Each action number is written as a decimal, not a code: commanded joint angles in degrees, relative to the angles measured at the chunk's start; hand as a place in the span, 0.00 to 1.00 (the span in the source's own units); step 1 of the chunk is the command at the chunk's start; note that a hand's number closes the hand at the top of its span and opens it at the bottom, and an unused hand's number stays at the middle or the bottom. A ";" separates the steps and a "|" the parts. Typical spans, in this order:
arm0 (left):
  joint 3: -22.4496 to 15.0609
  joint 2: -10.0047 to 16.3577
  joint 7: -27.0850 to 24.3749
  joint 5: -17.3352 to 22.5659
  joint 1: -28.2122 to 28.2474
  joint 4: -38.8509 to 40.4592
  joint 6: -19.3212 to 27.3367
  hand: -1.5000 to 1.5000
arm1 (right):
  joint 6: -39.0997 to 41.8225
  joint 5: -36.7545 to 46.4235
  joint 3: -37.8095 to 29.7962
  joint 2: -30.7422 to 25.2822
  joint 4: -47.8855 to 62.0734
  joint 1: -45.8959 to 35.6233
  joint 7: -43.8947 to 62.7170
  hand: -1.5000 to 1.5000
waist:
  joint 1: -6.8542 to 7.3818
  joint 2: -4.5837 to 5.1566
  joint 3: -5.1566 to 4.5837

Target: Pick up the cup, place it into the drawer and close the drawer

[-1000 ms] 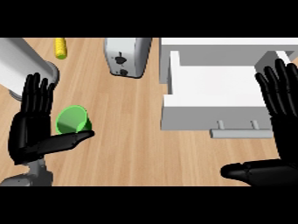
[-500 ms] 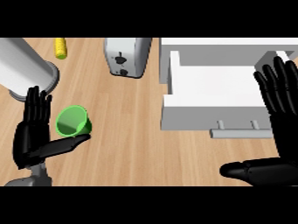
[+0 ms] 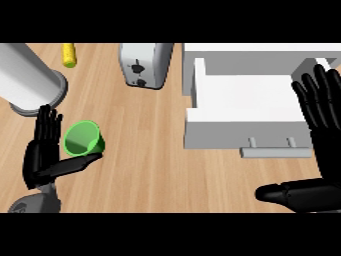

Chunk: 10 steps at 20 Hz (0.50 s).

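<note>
At left, the left hand (image 3: 44,150) brackets the small green plastic cup (image 3: 83,138).
Fingers straight, thumb under it, not yet gripped; right hand (image 3: 328,130) rests spread by the open white drawer (image 3: 239,100); placing, closing remain.

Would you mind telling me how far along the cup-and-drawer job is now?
Done: only that the drawer stands open. In hand: the left hand is at the green cup, fingers straight beside it, thumb below it, not curled round it. Left: grasping and lifting the green cup, placing it in the drawer, closing the drawer. The right hand rests open over the drawer's right side.
</note>
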 commanded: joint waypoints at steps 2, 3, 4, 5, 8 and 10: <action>-0.35 -0.70 -2.73 0.14 0.45 4.15 -0.56 0.00 | 0.72 -3.40 -2.02 -1.90 -3.24 -1.61 5.82 0.00 | 0.01 -0.03 -0.01; 2.39 1.52 -6.68 1.76 0.21 8.92 -3.52 0.00 | 1.42 -1.04 -1.44 -0.64 2.41 -0.41 -1.88 0.00 | 0.04 0.02 -0.01; 1.07 -0.12 -5.05 0.54 -3.48 9.91 0.04 0.00 | -0.63 -1.44 -1.21 -0.79 -0.75 -3.23 3.78 0.00 | 0.00 -0.01 -0.01; 1.75 0.06 -9.21 1.09 -2.66 13.43 -2.36 0.00 | -0.95 1.29 2.21 1.09 -4.57 2.78 2.50 0.00 | -0.15 -0.01 -0.02; 2.98 1.36 -11.58 1.76 -4.12 17.48 -3.41 0.00 | 0.50 -3.22 -1.31 -0.97 -6.88 1.67 4.97 0.00 | -0.17 -0.02 -0.02; 2.94 0.92 -12.12 1.87 -5.38 18.31 -2.18 0.00 | -1.03 -0.41 -0.20 -0.42 -1.45 -2.99 4.69 0.00 | 0.02 0.01 -0.01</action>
